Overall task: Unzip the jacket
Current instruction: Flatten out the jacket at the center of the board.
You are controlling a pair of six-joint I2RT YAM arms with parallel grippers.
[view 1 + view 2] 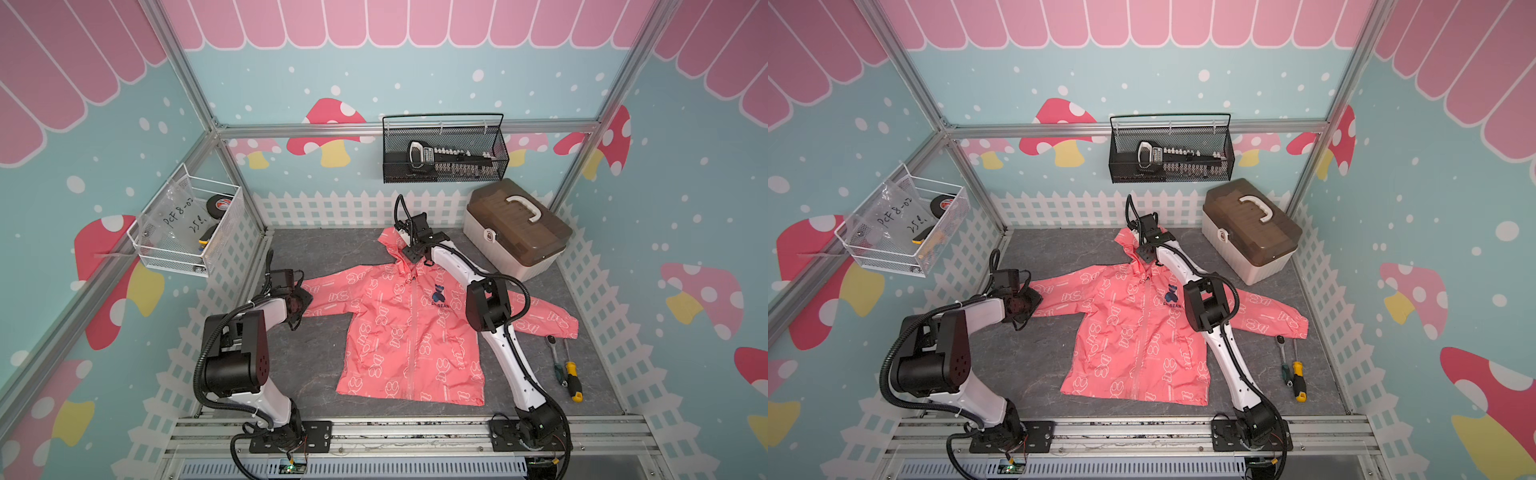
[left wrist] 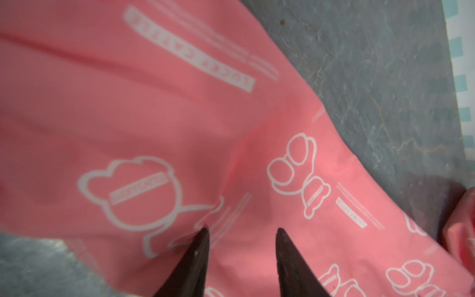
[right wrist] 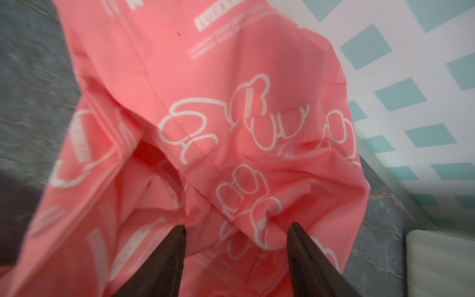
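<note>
Jacket (image 1: 390,340) is lying flat, zipped, on the table (image 1: 307,374), sleeve under the parted, empty left claw (image 2: 241,231), hood under the wide-open right claw (image 3: 236,226); thin, floppy, slippery, so probably pinching collar and zipper pull (image 1: 402,287).

One coral-pink hooded jacket (image 1: 399,332) on one grey table (image 1: 316,257). Two robot arms, the left arm (image 1: 249,340) and the right arm (image 1: 511,353), carry one pincer each, the left pincer (image 2: 241,231) and the right pincer (image 3: 239,226), with two dark fingers apiece. Two wire baskets: one white basket (image 1: 224,232) and one black basket (image 1: 399,174). Among the white basket's contents are one roll of black tape (image 1: 220,206) and one clear plastic bag (image 1: 178,216); the black basket has one socket set (image 1: 449,160). One lidded toolbox (image 1: 515,237). Two hand tools: one ratchet (image 1: 555,357) and one yellow-handled screwdriver (image 1: 572,380).
</note>
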